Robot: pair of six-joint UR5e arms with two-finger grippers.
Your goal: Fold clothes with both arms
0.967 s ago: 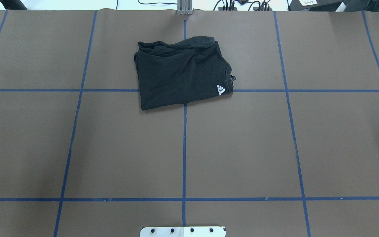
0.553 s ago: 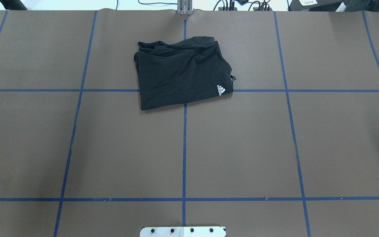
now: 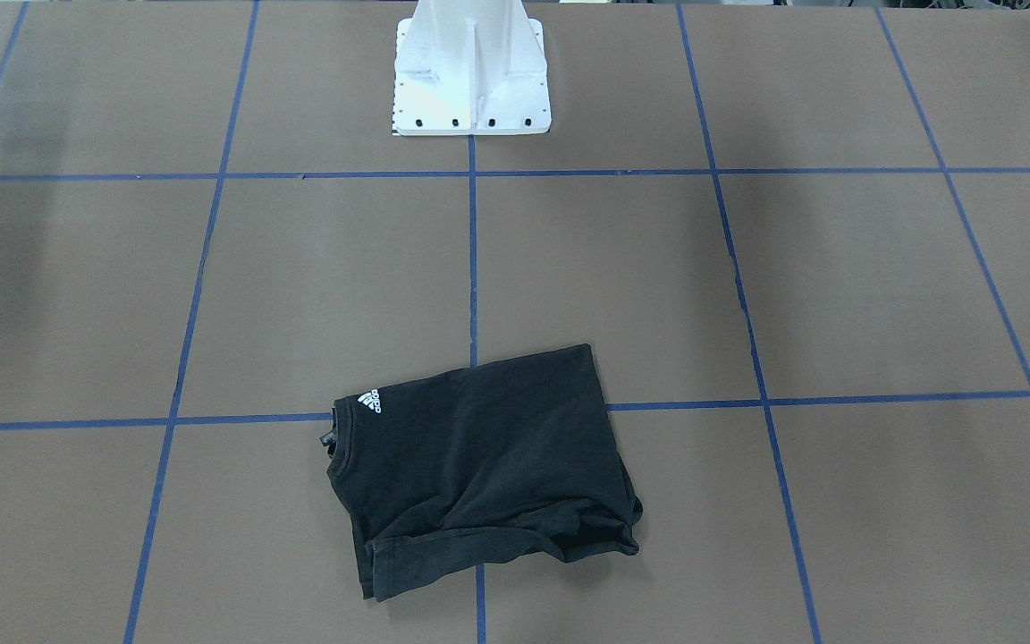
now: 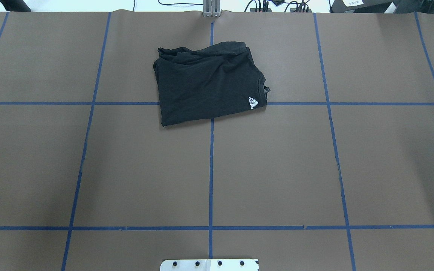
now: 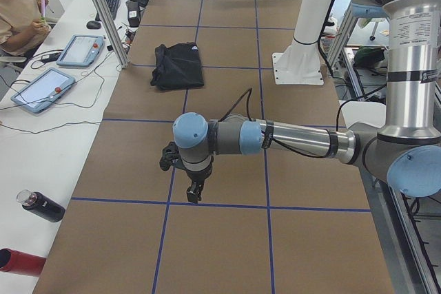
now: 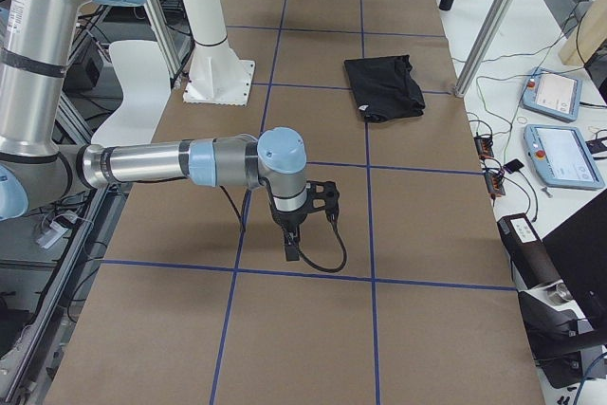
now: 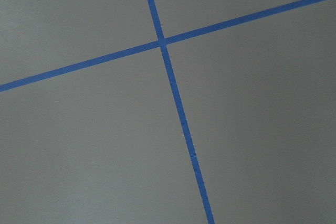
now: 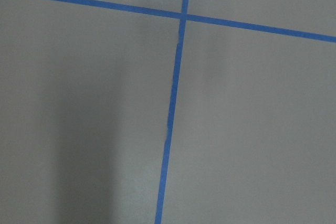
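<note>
The clothes are one black T-shirt (image 4: 207, 84), lying folded into a rough rectangle on the far middle of the brown table, small white logo up near its right corner. It also appears as the shirt (image 3: 479, 461), (image 5: 178, 65), (image 6: 384, 85) in the other views. No gripper touches it. The left gripper (image 5: 195, 194) hangs fingers-down over the table's left end, far from the shirt. The right gripper (image 6: 289, 251) hangs likewise over the right end. Whether either one is open or shut, I cannot tell. Both wrist views show only brown cover and blue tape lines.
The white pedestal base (image 3: 472, 67) stands at the robot's edge of the table. Along the operators' side run a white bench with tablets (image 5: 79, 49), bottles (image 5: 38, 206), cables and an aluminium post (image 5: 103, 12). A person (image 5: 17, 12) sits at that bench.
</note>
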